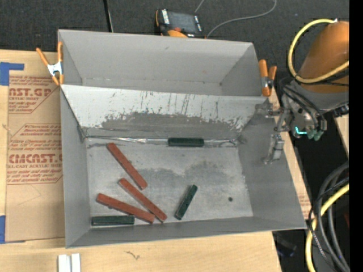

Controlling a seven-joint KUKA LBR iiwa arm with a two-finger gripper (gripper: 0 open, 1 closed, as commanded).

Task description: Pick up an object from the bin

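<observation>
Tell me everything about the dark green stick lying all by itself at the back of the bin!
The dark green stick is a short, straight bar with blunt, squared ends. It looks dull and very dark, maybe plastic or wax. It lies flat and level, running left to right, on the floor of the bin, right where the floor meets the scratched, sloping back wall. It seems to rest against that seam. Nothing else touches it.

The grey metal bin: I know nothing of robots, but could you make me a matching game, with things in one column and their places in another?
Things:
1 gripper
2 three reddish-brown flat sticks
3 tilted dark green stick
4 lone level dark green stick

Places:
a left half of the floor
b foot of the back wall
c over the right sloping wall
d front middle of the floor

Pairs: 1-c, 2-a, 3-d, 4-b.
</observation>
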